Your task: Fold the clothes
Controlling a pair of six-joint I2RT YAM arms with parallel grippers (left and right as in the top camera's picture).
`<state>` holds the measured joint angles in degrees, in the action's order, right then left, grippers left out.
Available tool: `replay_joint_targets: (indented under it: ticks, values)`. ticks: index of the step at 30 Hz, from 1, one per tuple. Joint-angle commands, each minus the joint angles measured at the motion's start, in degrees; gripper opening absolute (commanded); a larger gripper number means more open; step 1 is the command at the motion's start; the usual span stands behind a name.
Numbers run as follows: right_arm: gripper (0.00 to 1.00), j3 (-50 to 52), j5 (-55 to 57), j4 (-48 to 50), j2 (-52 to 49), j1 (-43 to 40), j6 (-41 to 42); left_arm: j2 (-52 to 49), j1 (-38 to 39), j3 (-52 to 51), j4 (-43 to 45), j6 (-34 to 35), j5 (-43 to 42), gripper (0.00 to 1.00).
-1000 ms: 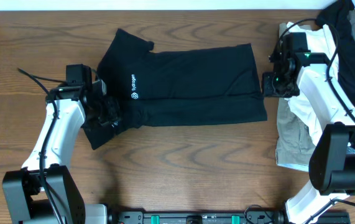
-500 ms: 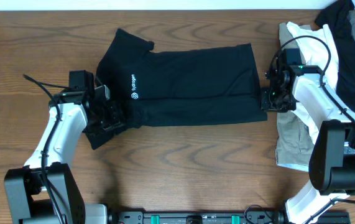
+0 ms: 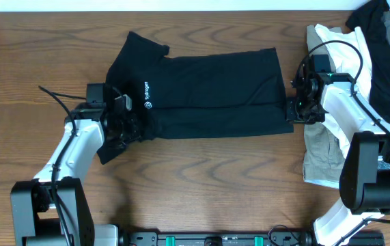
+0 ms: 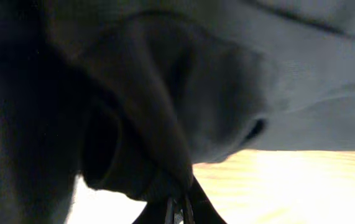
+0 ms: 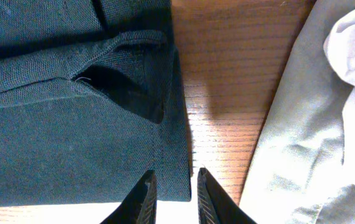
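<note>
The black polo shirt (image 3: 208, 96) lies sideways on the wooden table (image 3: 215, 184), collar to the left, hem to the right, with its white logo (image 3: 147, 105) facing up. My left gripper (image 3: 132, 124) sits at the shirt's lower left by the sleeve. In the left wrist view, dark fabric (image 4: 227, 93) bunches into my left gripper (image 4: 178, 210), which is shut on it. My right gripper (image 3: 291, 111) is at the hem's lower right corner. In the right wrist view, my right gripper (image 5: 173, 198) stands narrowly open, with the shirt's edge (image 5: 71, 124) between the fingers.
A pile of white and beige garments (image 3: 324, 150) lies just right of the hem, under my right arm, and shows as pale cloth (image 5: 301, 124) close to the right fingers. A dark garment (image 3: 386, 41) is heaped in the back right corner.
My left gripper slid right onto the shirt's sleeve area and shut on the fabric. My right gripper moved down to the hem corner and its jaws narrowed.
</note>
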<state>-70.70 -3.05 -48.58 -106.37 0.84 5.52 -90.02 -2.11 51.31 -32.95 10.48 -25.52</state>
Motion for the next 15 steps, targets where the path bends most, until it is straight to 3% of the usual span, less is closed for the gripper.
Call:
replay_joint_targets:
  ticks: [1,4,7,8,10,15]
  values:
    - [0.21,0.33,-0.24,-0.07,0.26,0.35,-0.02,-0.02,-0.42,4.09,2.40,0.44,-7.02,0.06]
    - [0.21,0.33,-0.24,-0.26,0.26,0.35,-0.02,0.42,-1.33,7.30,8.31,2.84,-6.78,0.06]
    - [0.21,0.33,-0.22,-0.39,0.26,0.35,-0.04,0.39,-2.78,7.85,16.35,10.25,-3.54,0.07]
    - [0.21,0.33,-0.22,-0.46,0.26,0.35,-0.04,0.31,-3.21,7.85,17.64,13.22,-1.20,0.14]
    - [0.21,0.33,-0.24,-0.57,0.26,0.35,-0.04,0.26,-3.69,7.85,17.66,17.14,2.01,0.48]
    - [0.21,0.33,-0.24,-0.59,0.26,0.35,-0.04,0.15,-3.56,7.82,10.27,15.72,2.23,0.57]
